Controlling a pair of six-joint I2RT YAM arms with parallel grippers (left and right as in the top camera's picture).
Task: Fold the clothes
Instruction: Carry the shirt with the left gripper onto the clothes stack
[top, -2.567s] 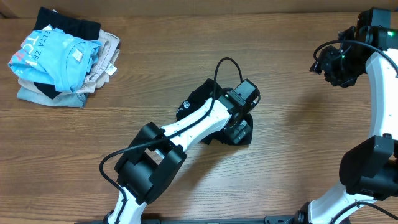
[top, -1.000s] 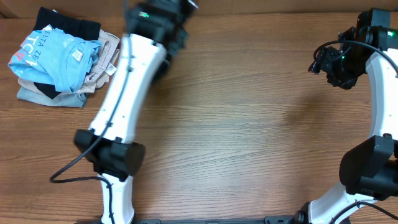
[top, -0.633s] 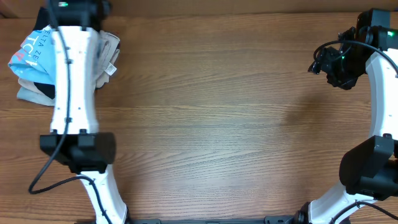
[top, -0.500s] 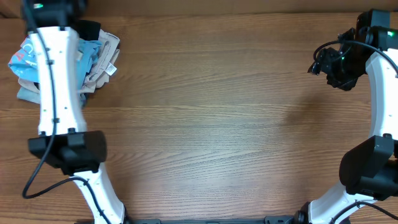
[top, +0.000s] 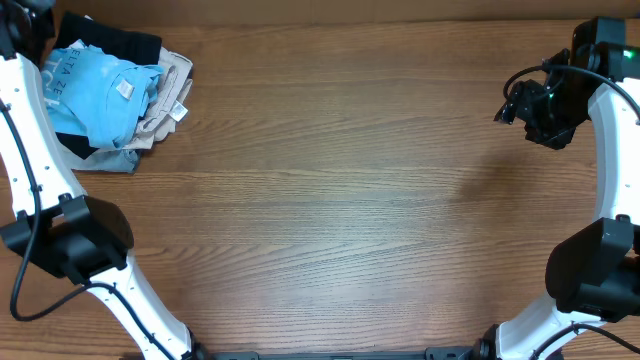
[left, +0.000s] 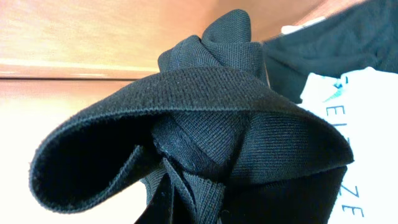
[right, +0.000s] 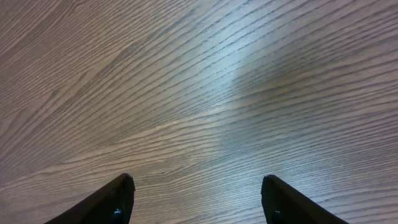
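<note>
The clothes, a black shirt (left: 205, 118), fill the left wrist view as a bunched wad with a ribbed hem curling over the front. My left gripper (left: 186, 208) is shut on this wad, its dark fingers mostly buried in the cloth. From overhead only the left arm (top: 20, 110) shows, reaching to the far left back corner beside the pile; the gripper and the held shirt are cut off by the frame edge there. My right gripper (right: 194, 193) stands open above bare wood, and overhead it hangs at the right back (top: 522, 105).
A pile of garments lies at the back left: a light blue tee with white lettering (top: 95, 85), beige folded pieces (top: 165, 100) and dark cloth (top: 115, 42). The tee's lettering (left: 360, 149) shows just right of the held shirt. The table is brown wood (top: 340, 200).
My left arm has swung from the table's middle leftward past the pile to the far left corner, taking the black shirt off the table. The right arm has not moved.
</note>
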